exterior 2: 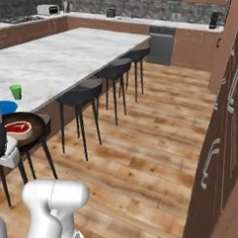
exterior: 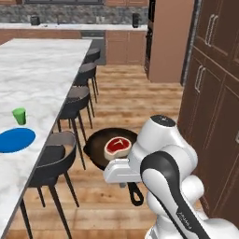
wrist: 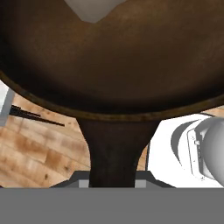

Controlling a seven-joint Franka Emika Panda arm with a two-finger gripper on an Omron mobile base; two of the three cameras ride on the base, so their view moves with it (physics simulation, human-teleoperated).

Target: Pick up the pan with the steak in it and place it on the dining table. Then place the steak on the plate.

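My gripper (exterior: 122,177) is shut on the short handle of the dark pan (exterior: 97,148), which hangs in the air beside the dining table (exterior: 42,70), above a black stool. The red steak (exterior: 116,146) with its pale rim lies inside the pan. On the table's near part rests the blue plate (exterior: 16,140), left of the pan. In the right base view the pan (exterior 2: 35,129) with the steak (exterior 2: 19,129) floats just below the table edge (exterior 2: 70,54), near the plate (exterior 2: 7,106). In the hand view the pan (wrist: 113,57) is very close and its handle (wrist: 116,148) runs down between my fingers.
A green cup (exterior: 19,115) stands on the table just beyond the plate. A row of black stools (exterior: 74,100) lines the table's side. Tall brown cabinets (exterior: 214,93) stand to the right, with wooden floor (exterior 2: 148,157) between them and the stools.
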